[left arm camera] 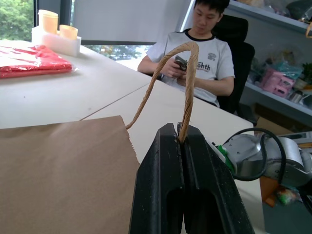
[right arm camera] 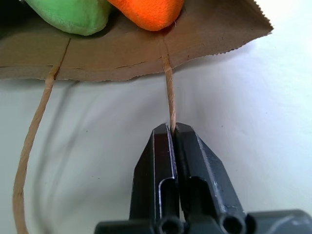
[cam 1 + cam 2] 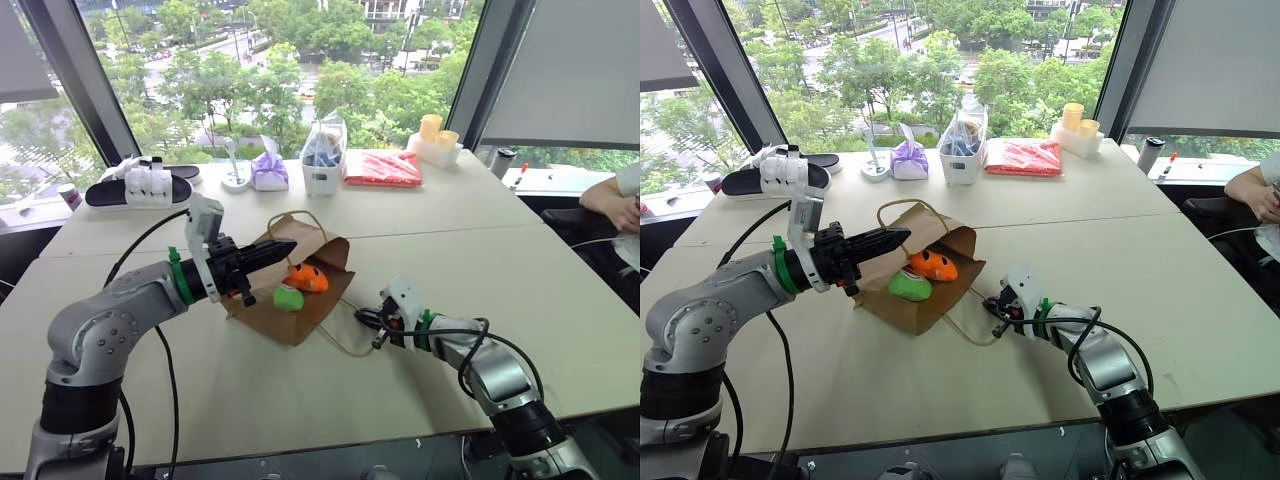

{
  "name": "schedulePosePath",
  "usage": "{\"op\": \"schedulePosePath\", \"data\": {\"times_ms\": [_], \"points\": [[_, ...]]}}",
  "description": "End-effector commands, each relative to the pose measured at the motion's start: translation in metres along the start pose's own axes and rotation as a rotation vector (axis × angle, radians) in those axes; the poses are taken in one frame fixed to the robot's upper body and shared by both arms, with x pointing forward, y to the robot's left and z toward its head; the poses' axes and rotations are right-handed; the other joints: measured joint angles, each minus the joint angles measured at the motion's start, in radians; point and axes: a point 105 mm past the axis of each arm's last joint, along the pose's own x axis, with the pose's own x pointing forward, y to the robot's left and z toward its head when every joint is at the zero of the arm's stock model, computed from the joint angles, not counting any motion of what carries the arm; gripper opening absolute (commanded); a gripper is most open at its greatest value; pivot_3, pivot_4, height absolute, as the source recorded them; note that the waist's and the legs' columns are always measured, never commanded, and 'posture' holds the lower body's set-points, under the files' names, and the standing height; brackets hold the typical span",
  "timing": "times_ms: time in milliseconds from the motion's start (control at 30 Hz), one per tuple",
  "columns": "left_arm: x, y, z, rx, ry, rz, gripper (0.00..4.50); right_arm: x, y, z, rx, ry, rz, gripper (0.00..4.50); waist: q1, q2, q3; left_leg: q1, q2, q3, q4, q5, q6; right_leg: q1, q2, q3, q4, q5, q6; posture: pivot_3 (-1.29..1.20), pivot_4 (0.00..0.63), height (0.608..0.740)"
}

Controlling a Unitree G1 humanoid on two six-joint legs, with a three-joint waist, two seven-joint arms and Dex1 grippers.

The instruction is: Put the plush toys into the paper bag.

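a big white table [image 3: 480, 260] holds everything. near its middle lies the paper bag [image 3: 262, 312], brown, with its mouth held open toward the robot's right. a person [image 1: 195, 53] sits past the table's far right corner. the left gripper [image 1: 181, 141] is up in the air over the bag, its two black fingers pressed tight on the upper cord handle [image 1: 187, 83], lifting the top flap. the right gripper [image 2: 171, 131] is low by the table top, just beside the bag's mouth, fingers squeezed on the lower cord handle [image 2: 169, 95]. inside the mouth sit the plush toys, the orange toy [image 3: 308, 277] and the green toy [image 3: 288, 297], touching each other.
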Motion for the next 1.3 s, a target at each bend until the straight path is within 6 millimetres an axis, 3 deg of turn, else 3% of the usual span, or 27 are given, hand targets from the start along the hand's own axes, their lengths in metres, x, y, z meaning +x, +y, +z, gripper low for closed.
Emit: {"op": "schedulePosePath", "data": {"times_ms": [33, 67, 133, 333, 433, 667, 867, 933, 1033, 1200, 1267, 1300], "points": [[0.012, -0.004, 0.044, 0.082, -0.159, -0.037, 0.00, -0.034, -0.024, 0.112, -0.032, -0.266, 0.029, 0.07, 0.001, 0.002, 0.004, -0.002, 0.000, 0.000, 0.000, 0.000, 0.000, -0.001, 0.000, 0.000, 0.000, 0.000, 0.000, 0.00, 0.150, 0.740], [0.015, -0.003, 0.051, 0.084, -0.186, -0.037, 0.00, -0.044, -0.027, 0.132, -0.042, -0.310, 0.040, 0.07, 0.002, 0.002, 0.004, -0.004, 0.000, 0.000, 0.003, 0.001, -0.001, -0.002, 0.000, 0.000, 0.000, 0.002, -0.002, 0.00, 0.150, 0.740], [0.019, 0.002, 0.058, 0.090, -0.217, -0.019, 0.00, -0.053, -0.028, 0.152, -0.059, -0.349, 0.060, 0.07, 0.004, 0.002, 0.003, -0.005, 0.000, -0.001, 0.003, 0.001, -0.001, -0.004, 0.000, 0.000, -0.001, 0.004, -0.001, 0.00, 0.150, 0.740], [0.021, 0.015, 0.065, 0.108, -0.241, 0.028, 0.00, -0.072, -0.034, 0.193, -0.071, -0.438, 0.080, 0.07, 0.001, -0.001, 0.000, -0.004, 0.000, -0.001, -0.001, -0.001, 0.002, -0.002, 0.000, -0.002, -0.005, 0.003, 0.000, 0.00, 0.150, 0.740], [0.019, 0.021, 0.057, 0.107, -0.222, 0.059, 0.00, -0.070, -0.037, 0.194, -0.084, -0.432, 0.068, 0.07, 0.001, -0.001, 0.000, -0.007, -0.001, 0.001, 0.000, -0.001, 0.002, -0.005, -0.002, -0.001, -0.004, 0.003, 0.000, 0.00, 0.150, 0.740], [0.006, 0.033, 0.006, 0.155, -0.035, 0.139, 0.00, -0.055, -0.035, 0.171, -0.096, -0.362, 0.076, 0.07, 0.000, -0.001, 0.000, -0.006, -0.001, 0.001, -0.001, -0.001, 0.002, -0.005, -0.002, -0.001, -0.003, 0.003, 0.000, 0.00, 0.150, 0.740], [-0.019, 0.036, -0.021, 0.119, 0.078, 0.204, 0.00, -0.043, -0.029, 0.157, -0.065, -0.365, 0.104, 0.07, 0.000, -0.001, 0.000, -0.006, -0.001, 0.001, 0.000, -0.001, 0.002, -0.005, -0.002, -0.001, -0.003, 0.003, 0.000, 0.00, 0.150, 0.740], [-0.026, 0.039, -0.017, 0.103, 0.054, 0.244, 0.56, -0.041, -0.027, 0.158, -0.058, -0.385, 0.110, 0.00, 0.000, -0.001, 0.000, -0.006, -0.001, 0.001, 0.000, -0.001, 0.002, -0.005, -0.002, -0.001, -0.003, 0.003, 0.000, 0.00, 0.150, 0.740], [-0.029, 0.038, -0.011, 0.092, 0.036, 0.257, 1.78, -0.041, -0.030, 0.165, -0.037, -0.421, 0.095, 0.90, 0.000, -0.001, 0.000, -0.006, 0.000, 0.001, 0.000, -0.001, 0.002, -0.005, -0.002, -0.001, -0.002, 0.003, 0.000, 0.00, 0.150, 0.740], [-0.031, 0.037, -0.002, 0.079, 0.010, 0.257, 4.29, -0.047, -0.029, 0.173, -0.046, -0.440, 0.116, 3.40, 0.003, -0.001, 0.000, -0.006, -0.001, 0.001, 0.000, -0.001, 0.002, -0.005, -0.002, -0.001, -0.003, 0.003, 0.000, 0.00, 0.150, 0.740], [-0.034, 0.034, -0.002, 0.077, 0.021, 0.252, 4.50, -0.057, -0.020, 0.181, -0.029, -0.502, 0.197, 4.34, 0.002, -0.001, 0.000, -0.006, -0.001, 0.001, 0.000, -0.001, 0.001, -0.005, -0.002, -0.001, -0.003, 0.003, 0.000, 0.00, 0.150, 0.740], [-0.035, 0.033, -0.002, 0.076, 0.029, 0.249, 4.50, -0.062, -0.016, 0.186, -0.021, -0.538, 0.231, 4.44, 0.002, -0.001, 0.000, -0.006, -0.001, 0.001, 0.000, -0.001, 0.001, -0.005, -0.002, -0.001, -0.003, 0.003, 0.000, 0.00, 0.150, 0.740]]}}
